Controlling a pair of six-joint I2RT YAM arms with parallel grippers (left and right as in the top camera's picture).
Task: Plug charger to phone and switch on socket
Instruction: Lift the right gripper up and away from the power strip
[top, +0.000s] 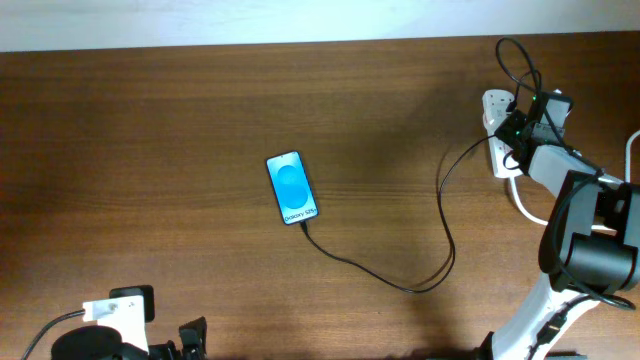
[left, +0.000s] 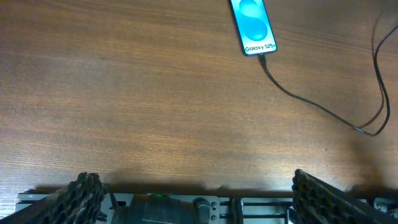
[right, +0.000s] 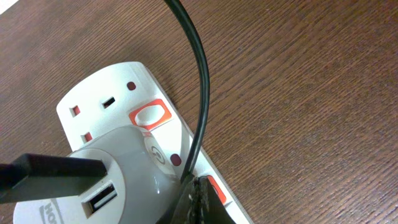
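The phone (top: 292, 187) lies flat mid-table with its blue screen up, and it shows at the top of the left wrist view (left: 254, 25). The charger cable (top: 440, 262) has its plug tip in the phone's lower end (left: 263, 58). From there it loops right and up to the white adapter (right: 118, 180), which sits in the socket (right: 106, 99). My right gripper (right: 199, 188) is shut, with its tips down on the socket at the red switch (right: 219, 190) beside the adapter. My left gripper (left: 199, 194) is open and holds nothing, raised at the near left edge.
A second red switch (right: 150, 116) lies by the socket's free outlet. The socket's thick white cord (top: 525, 205) curves off to the right under my right arm (top: 585, 235). A black slack loop (top: 520, 60) of cable rises behind the socket.
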